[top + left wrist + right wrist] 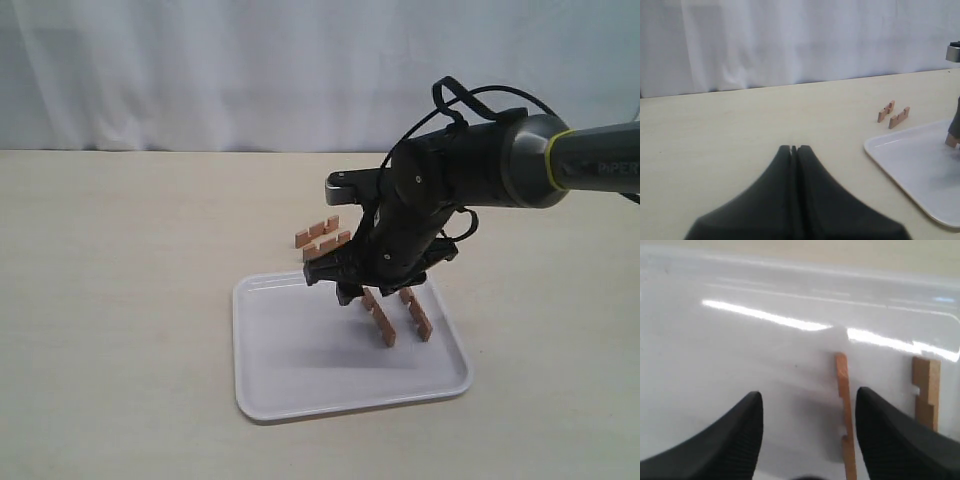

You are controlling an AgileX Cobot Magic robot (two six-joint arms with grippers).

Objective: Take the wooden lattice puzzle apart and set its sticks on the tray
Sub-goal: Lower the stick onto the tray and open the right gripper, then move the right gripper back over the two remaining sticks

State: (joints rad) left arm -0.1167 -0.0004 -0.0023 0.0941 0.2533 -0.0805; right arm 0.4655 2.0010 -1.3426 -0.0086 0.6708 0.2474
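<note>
Table [120, 300]: pale and flat. It carries everything, and the tray sits toward the near right, where I judge my right arm reaches it easily.
Tray [300, 385]: white and low-rimmed, the place the sticks belong. Most of its floor is bare, so there is room for more.
Right gripper [350, 285]: low over the far right part of the tray, jaws spread wide and holding nothing. My wrist view shows one stick lying on the tray floor between my fingers [740, 430], nearer one of them and, as far as I can see, touching neither. I judge this a release, with the fingers parted so the stick lies free.
Left gripper [793, 148]: off to the left over bare table, jaws pressed together on nothing. I judge it parked out of the way.
Lattice puzzle: already apart. There is no hash shape anywhere, only four separate sticks.
Sticks on the tray [380, 322]: two, lying side by side but apart under my right wrist.
Sticks on the table [316, 231]: two, just beyond the tray's far edge, parallel, near each other, notches up. They are not yet delivered, so I judge the task about half done.
</note>
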